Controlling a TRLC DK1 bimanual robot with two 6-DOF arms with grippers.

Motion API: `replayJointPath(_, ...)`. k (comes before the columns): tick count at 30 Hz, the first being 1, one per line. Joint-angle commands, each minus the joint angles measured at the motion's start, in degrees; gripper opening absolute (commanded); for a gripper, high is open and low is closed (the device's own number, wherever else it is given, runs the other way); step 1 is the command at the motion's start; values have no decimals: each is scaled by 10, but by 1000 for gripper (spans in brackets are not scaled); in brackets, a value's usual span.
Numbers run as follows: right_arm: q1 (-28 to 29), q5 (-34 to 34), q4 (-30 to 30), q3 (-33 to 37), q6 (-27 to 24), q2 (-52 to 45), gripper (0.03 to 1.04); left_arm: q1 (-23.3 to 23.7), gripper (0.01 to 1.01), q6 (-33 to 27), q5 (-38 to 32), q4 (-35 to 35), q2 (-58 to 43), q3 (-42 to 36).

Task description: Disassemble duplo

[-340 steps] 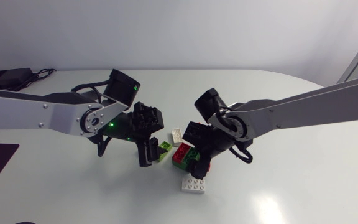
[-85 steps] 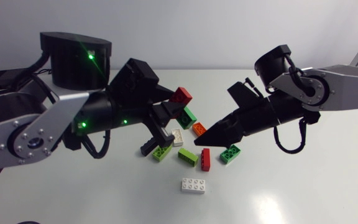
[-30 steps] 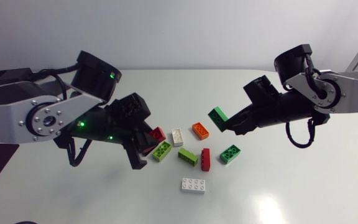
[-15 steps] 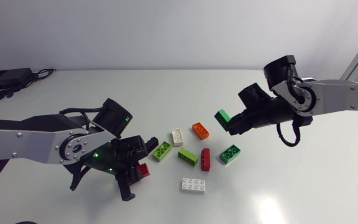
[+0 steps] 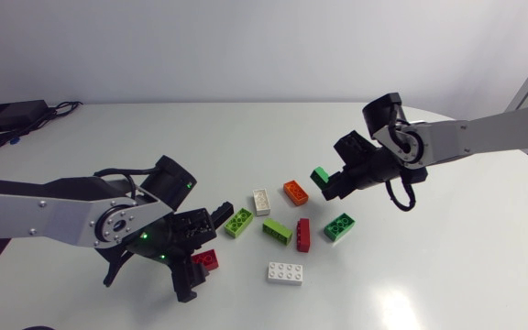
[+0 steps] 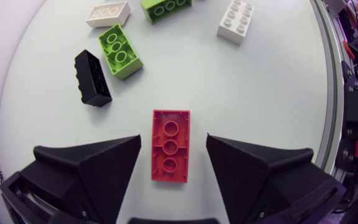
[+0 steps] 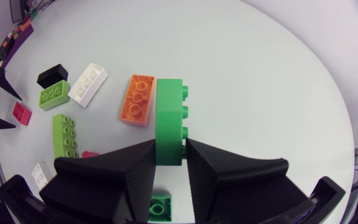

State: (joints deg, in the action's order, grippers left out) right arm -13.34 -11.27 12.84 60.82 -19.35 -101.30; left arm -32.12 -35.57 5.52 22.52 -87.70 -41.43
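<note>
While the left gripper stood low over the table at the lower left of the head view, its fingers were spread wide and touched nothing. The red brick lay flat on the table in the gap between them, clear of both. At the right of the head view the right gripper was clenched on a dark green brick, gripping it from two sides with the studs facing out to one side. It appeared to hold the brick off the table, with the orange brick just beside and beneath it. Loose pieces lay scattered between the two arms: a lime brick, a small white brick, an olive-green brick, a second red brick, a green brick and a larger white brick. A black brick lay ahead of the left gripper, beside the lime one. Every piece in sight looked single, with none stacked on another, so the pulling apart seemed all but finished and the step in hand was laying down the last parts. The next move would call for the right arm to lower the dark green brick onto a bare patch near the orange one and let go. The left arm would need to rise straight up so that neither finger nudged the red brick.
</note>
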Motion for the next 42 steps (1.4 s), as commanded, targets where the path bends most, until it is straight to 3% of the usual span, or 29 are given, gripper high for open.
replayJointPath(1,-12,15,-7,17,-11,-26,256,10,972,-8,-4,-3,31,12)
replayJointPath(13,-19,46,-14,32,-23,-87,310,29,979,9,-44,-44,150,-7)
replayJointPath(15,-19,47,-14,31,-22,-89,510,28,979,12,-64,-44,155,-12)
replayJointPath(18,-19,46,-11,31,-20,-87,1008,29,979,22,-82,-44,164,-23)
replayJointPath(24,-20,51,-9,9,-27,-17,1007,69,979,43,-90,-56,211,-38)
replayJointPath(31,-23,72,-4,-48,11,138,1005,94,979,64,-100,-82,298,-47)
replayJointPath(35,-34,78,7,-83,19,236,1005,88,982,71,-167,-113,342,-34)
replayJointPath(42,-64,163,17,-132,37,400,1003,49,982,67,-283,-146,409,-16)
